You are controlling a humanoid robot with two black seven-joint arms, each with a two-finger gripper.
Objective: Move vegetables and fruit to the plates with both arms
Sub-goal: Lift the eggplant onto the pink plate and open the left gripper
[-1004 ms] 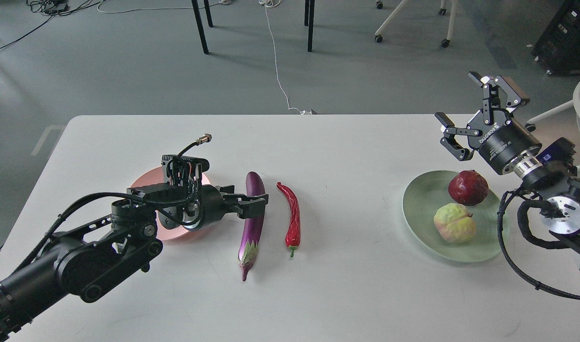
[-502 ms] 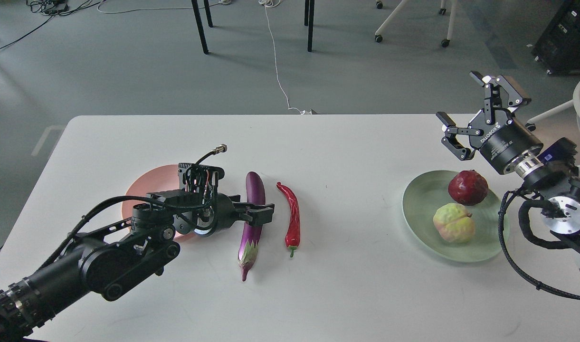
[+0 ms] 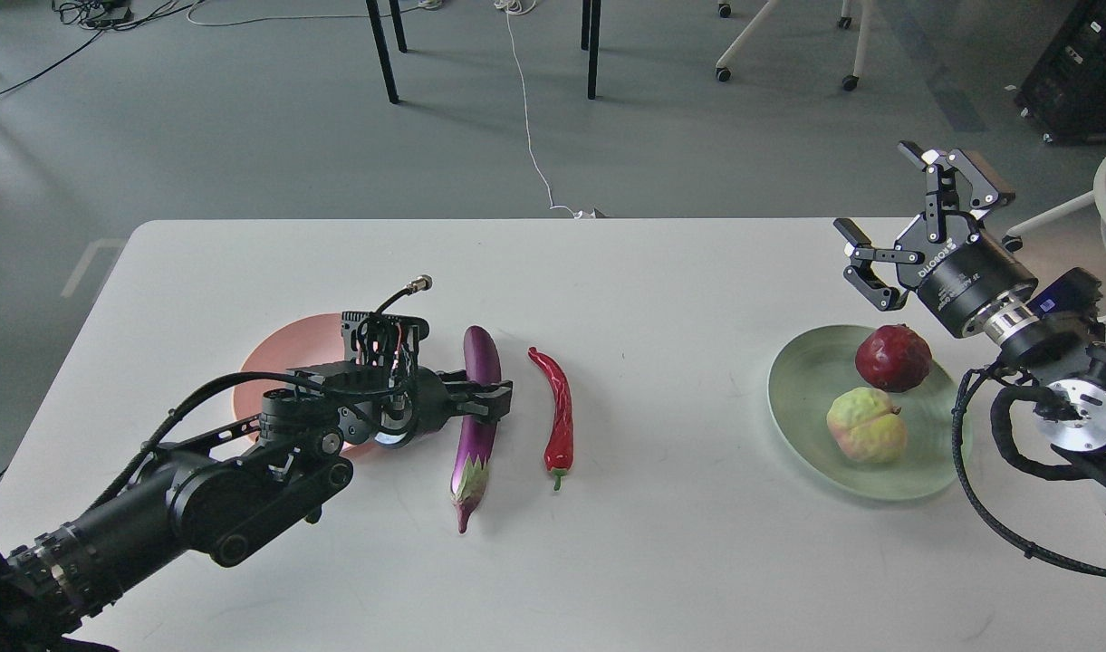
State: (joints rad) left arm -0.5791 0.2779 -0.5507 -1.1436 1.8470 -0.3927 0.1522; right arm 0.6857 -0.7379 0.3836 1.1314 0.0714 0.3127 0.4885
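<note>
Left gripper point(image 3: 485, 400) jaws clamp the glossy, likely slippery eggplant point(image 3: 477, 418) mid-length, right of the pink plate point(image 3: 281, 349); right gripper point(image 3: 906, 222) jaws apart.

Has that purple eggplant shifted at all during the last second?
Yes, slightly. The eggplant has slid left, away from the unmoved red chili, with the left gripper closed around its middle.
</note>
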